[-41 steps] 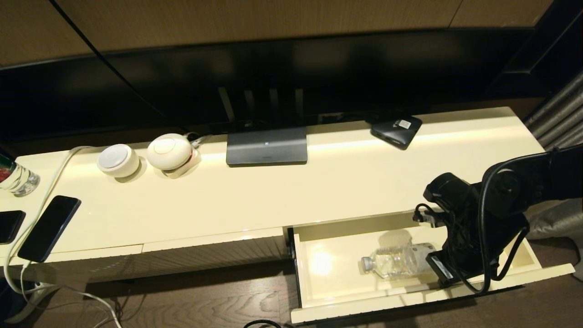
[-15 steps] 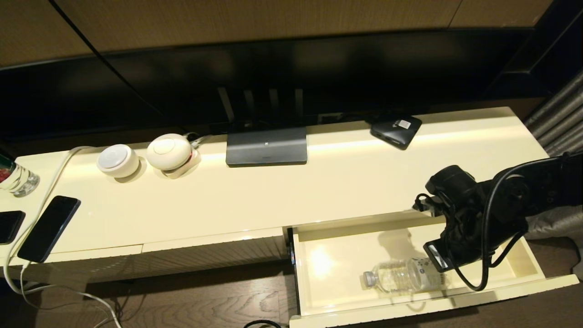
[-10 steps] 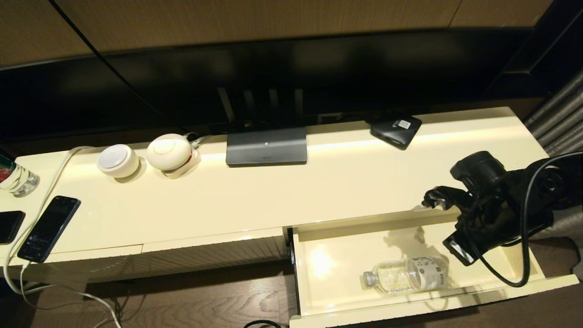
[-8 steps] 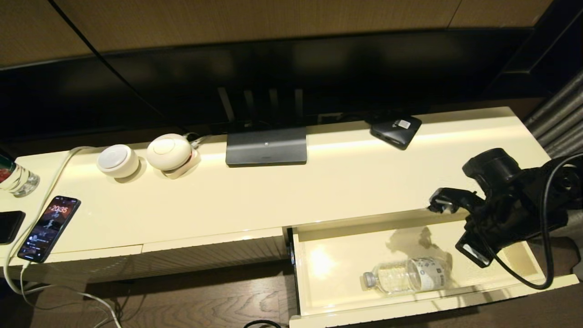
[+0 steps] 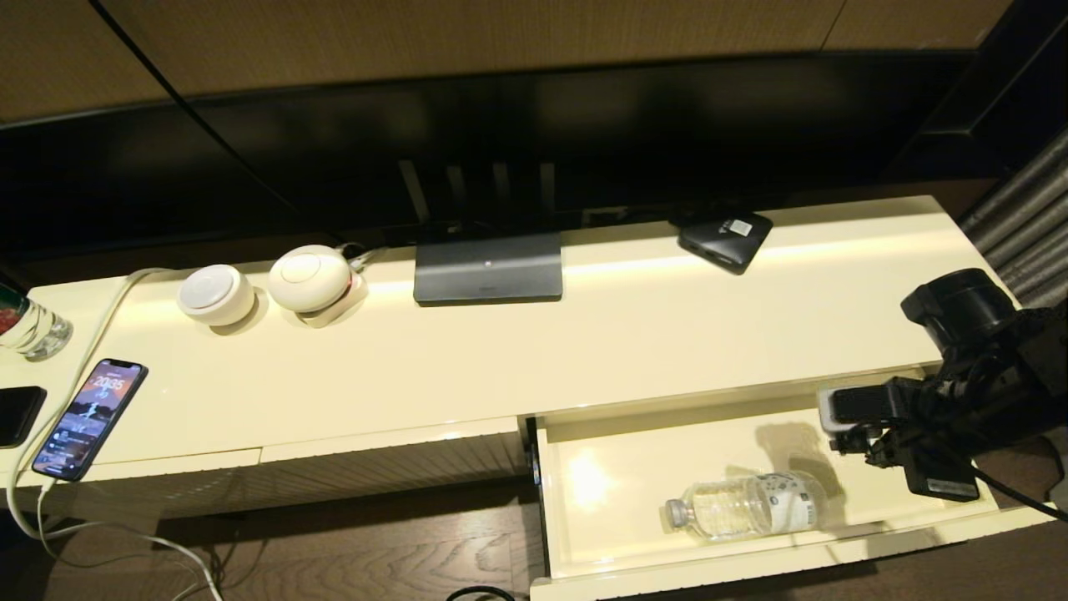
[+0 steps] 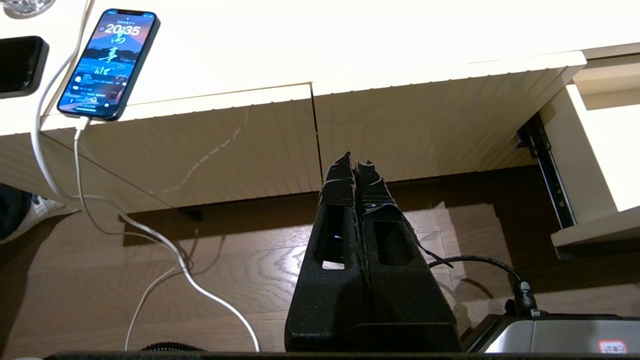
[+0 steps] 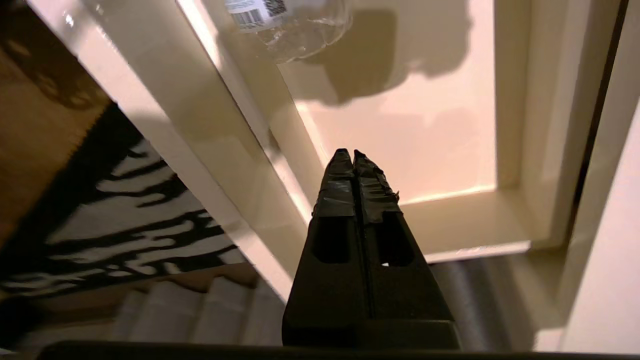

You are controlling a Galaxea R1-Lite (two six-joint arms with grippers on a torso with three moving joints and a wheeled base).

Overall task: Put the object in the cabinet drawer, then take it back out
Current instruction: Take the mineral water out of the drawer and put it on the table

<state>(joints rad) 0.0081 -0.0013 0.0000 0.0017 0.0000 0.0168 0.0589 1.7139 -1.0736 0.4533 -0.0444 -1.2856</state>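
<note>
With the bottle [image 5: 745,504] lying on its side inside the open drawer [image 5: 834,551], the right gripper [image 7: 353,156] hangs closed and empty above the drawer's right end, clear of it; left gripper [image 6: 354,164] parked shut.

My right end effector [image 7: 353,156] has let go of the water bottle [image 5: 745,505] and pulled away toward the right end of the open drawer [image 5: 934,530]; earlier it was down on the bottle's base end, and now it hangs well clear with its two fingers pressed together. My wrist has rolled as it withdrew. The bottle has shifted slightly toward the drawer's front wall and now lies on its side, uncovered. The drawer itself has slid a little farther out. On the bench, the phone [image 5: 90,417] screen, dark earlier, is now lit.
</note>
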